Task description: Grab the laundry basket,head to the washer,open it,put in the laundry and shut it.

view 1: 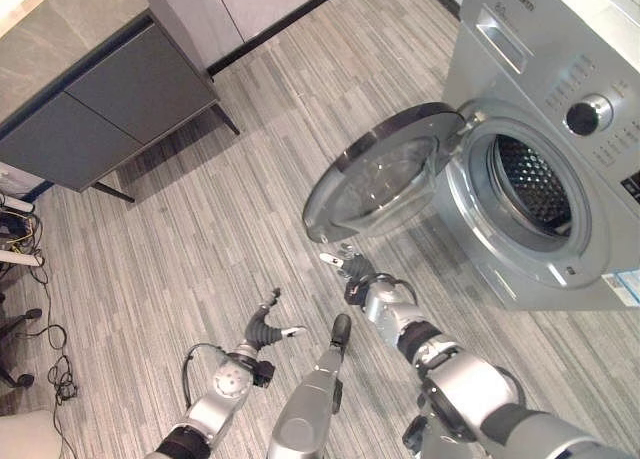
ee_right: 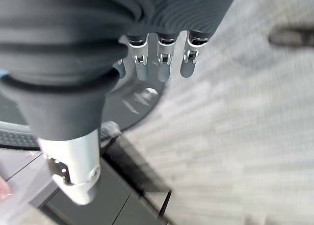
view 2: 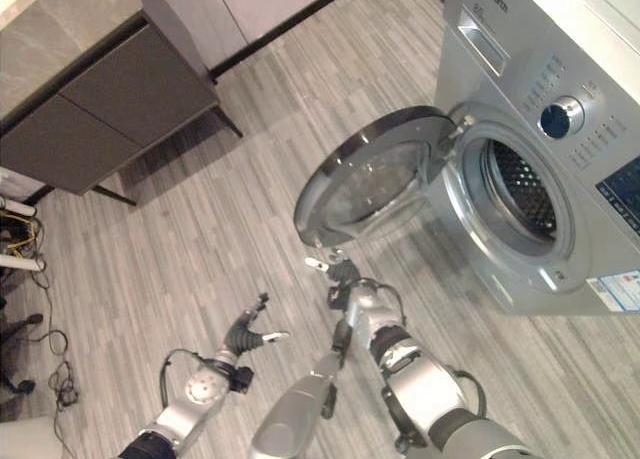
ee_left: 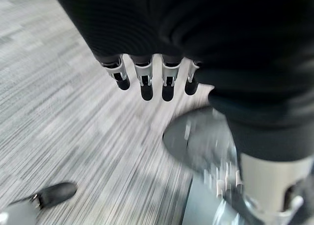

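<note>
The silver washer (view 1: 560,69) stands at the right with its round door (view 1: 385,169) swung wide open toward me, and the dark drum (view 1: 535,184) shows behind it. My right hand (view 1: 352,269) hovers just below the door's lower rim with straight fingers (ee_right: 164,68), holding nothing. It is close to the rim, and whether it touches I cannot tell. My left hand (view 1: 264,329) hangs lower and to the left above the floor. Its fingers (ee_left: 144,80) are straight and it is empty.
A dark grey cabinet (view 1: 110,109) on thin legs stands at the far left, with a lighter wall (view 1: 200,9) behind it. Loose cables (view 1: 30,239) lie at the left edge. Striped grey floor (view 1: 230,229) stretches between the cabinet and the washer.
</note>
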You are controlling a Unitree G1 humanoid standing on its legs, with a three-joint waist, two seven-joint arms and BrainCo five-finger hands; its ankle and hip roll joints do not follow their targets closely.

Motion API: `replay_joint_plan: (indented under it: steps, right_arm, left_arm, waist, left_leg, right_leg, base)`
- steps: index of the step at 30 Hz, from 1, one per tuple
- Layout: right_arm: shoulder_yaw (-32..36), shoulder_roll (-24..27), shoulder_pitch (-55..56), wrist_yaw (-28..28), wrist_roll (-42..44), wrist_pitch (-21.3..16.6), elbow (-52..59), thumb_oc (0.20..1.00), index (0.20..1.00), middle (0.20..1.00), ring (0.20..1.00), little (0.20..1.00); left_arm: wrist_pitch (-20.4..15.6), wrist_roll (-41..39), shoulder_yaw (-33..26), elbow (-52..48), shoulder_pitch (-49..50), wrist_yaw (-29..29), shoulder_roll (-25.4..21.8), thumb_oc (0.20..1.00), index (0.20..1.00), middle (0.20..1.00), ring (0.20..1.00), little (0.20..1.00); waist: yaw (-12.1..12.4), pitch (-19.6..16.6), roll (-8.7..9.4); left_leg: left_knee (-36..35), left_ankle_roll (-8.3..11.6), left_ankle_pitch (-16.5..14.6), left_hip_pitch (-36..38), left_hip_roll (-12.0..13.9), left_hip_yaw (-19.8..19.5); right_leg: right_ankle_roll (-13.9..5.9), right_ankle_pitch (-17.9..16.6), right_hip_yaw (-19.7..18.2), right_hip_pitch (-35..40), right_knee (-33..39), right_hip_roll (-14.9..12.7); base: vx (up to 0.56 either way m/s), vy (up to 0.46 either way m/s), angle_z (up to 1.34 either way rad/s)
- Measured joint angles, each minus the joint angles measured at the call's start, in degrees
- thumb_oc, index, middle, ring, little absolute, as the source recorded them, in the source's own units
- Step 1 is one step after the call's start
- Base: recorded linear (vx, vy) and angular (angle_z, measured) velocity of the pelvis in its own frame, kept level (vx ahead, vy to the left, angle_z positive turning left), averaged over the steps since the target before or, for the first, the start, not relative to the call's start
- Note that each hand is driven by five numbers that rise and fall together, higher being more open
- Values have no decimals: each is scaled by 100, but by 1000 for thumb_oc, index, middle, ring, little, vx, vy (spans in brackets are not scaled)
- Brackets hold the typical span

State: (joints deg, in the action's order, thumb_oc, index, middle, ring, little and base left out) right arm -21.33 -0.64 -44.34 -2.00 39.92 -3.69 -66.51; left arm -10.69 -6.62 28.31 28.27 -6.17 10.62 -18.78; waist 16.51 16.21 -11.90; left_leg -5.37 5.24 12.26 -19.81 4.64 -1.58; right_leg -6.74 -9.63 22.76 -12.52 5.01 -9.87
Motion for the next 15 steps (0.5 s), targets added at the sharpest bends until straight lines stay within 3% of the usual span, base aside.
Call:
replay_joint_plan:
  steps: [3, 5, 8, 14, 15]
  right_arm:
    - [42, 205, 43, -44, -36, -4, -95, 1000, 1000, 1000, 1000, 1000]
    - [47, 397, 193, -46, -213, -5, -139, 1000, 1000, 1000, 1000, 1000]
    - [114, 605, 763, -61, -549, 27, -235, 1000, 1000, 1000, 1000, 1000]
    - [708, 998, 2144, -24, -988, 155, -379, 1000, 1000, 1000, 1000, 1000]
    - [754, 1122, 2449, -32, -1024, 221, -442, 1000, 1000, 1000, 1000, 1000]
  left_arm:
    - [93, 45, -50, 285, -51, 2, 9, 1000, 1000, 1000, 1000, 1000]
    - [126, 46, -112, 498, -73, 20, -1, 1000, 1000, 1000, 1000, 1000]
    - [213, 84, -124, 633, 116, 22, -17, 1000, 1000, 1000, 1000, 1000]
    - [301, 276, -380, 663, 227, -3, -23, 1000, 1000, 1000, 1000, 1000]
    - [321, 278, -505, 655, 302, -9, -32, 1000, 1000, 1000, 1000, 1000]
  waist:
    - [-43, 4, 25]
    - [-101, -8, 139]
    - [-173, -112, 447]
    - [-572, -181, 710]
    - [-753, -221, 762]
  left_leg:
    - [0, -12, -17, 113, -82, -78]
    - [0, -36, -76, 181, -108, -78]
    - [0, -123, -136, 332, -198, 49]
    - [0, -320, -303, 790, -463, 233]
    - [0, -371, -340, 848, -524, 276]
  right_leg:
    - [-55, 33, 85, 175, 0, -39]
    - [-93, 66, 96, 244, -1, -95]
    - [-137, 93, -7, 331, 0, -206]
    - [-268, 175, -198, 675, -25, -495]
    - [-302, 183, -264, 669, -106, -542]
  base:
    - [64, 79, 16]
    - [75, 97, 5]
    - [83, 101, -10]
    - [102, 133, -10]
    - [74, 114, -15]
